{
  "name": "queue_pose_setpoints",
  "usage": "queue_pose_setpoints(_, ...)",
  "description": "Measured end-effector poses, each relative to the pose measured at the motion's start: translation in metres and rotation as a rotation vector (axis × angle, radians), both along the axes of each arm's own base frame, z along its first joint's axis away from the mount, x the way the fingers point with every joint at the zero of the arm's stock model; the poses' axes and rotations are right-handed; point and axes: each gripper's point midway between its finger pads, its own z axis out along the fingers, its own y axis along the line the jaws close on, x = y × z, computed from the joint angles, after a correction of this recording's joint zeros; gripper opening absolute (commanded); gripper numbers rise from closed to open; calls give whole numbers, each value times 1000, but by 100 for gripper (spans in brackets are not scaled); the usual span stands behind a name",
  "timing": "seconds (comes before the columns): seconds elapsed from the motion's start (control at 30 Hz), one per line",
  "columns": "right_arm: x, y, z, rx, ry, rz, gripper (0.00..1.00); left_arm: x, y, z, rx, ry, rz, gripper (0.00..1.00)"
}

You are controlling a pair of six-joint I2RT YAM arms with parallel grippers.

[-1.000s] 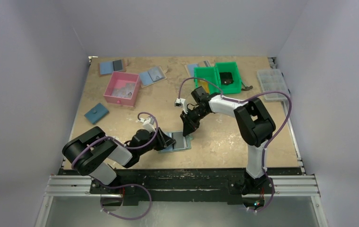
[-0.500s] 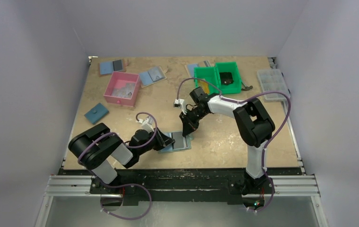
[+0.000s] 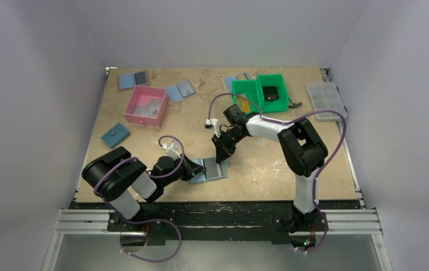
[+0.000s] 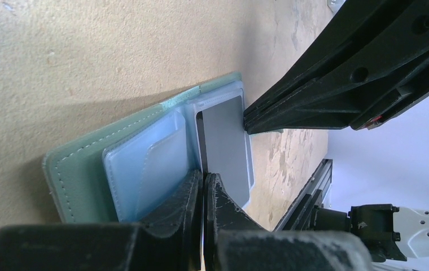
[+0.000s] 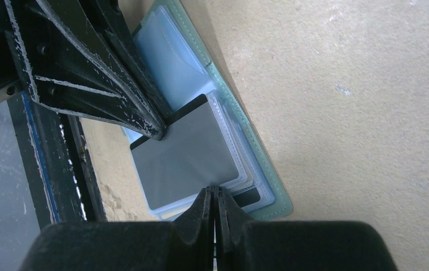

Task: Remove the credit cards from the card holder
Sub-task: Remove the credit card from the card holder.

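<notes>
The card holder [image 3: 212, 170] lies open on the table near the front edge, grey-green outside [image 4: 77, 169] and pale blue sleeves inside. A grey card [image 5: 187, 155] fills its top sleeve. My left gripper [image 3: 194, 169] is shut, its tips [image 4: 204, 182] resting on the fold between the blue sleeve and the grey card. My right gripper [image 3: 221, 154] is also shut, and its tips [image 5: 213, 193] touch the far edge of the sleeve stack. The left fingers [image 5: 88, 73] point at the card's opposite corner. A credit card is visible.
A pink box [image 3: 145, 105], a dark blue closed wallet [image 3: 115, 135] and two blue-and-grey folders [image 3: 133, 79] [image 3: 182, 90] lie at the back left. A green bin [image 3: 260, 93] and a clear organiser [image 3: 325, 100] stand at the back right.
Both grippers have gone from partly open to shut. The right one slid slightly left with the holder and the left arm drew back a little. The holder shifted slightly left.
</notes>
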Motion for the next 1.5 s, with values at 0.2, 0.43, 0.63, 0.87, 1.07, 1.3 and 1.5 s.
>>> queue_pose_setpoints(0.2,0,6,-1,-3,-18,3,8,-3,9,1,-5,6,13,0)
queue_pose_setpoints(0.43,0,8,-1,-6,-22,0,9,-4,12,2,-15,15,4,0)
queue_pose_setpoints(0.63,0,10,-1,-6,-31,4,9,-9,16,1,-23,25,-7,0)
queue_pose_setpoints(0.87,0,10,-1,-4,-34,5,11,-11,18,1,-31,31,-14,0)
queue_pose_setpoints(1.07,1,11,-2,-3,-34,6,11,-13,21,2,-35,33,-15,0)
queue_pose_setpoints(1.3,2,11,-2,-3,-38,6,12,-13,24,3,-39,37,-12,0)
queue_pose_setpoints(1.5,4,10,-6,-19,-44,2,12,-15,26,3,-34,42,-17,0)
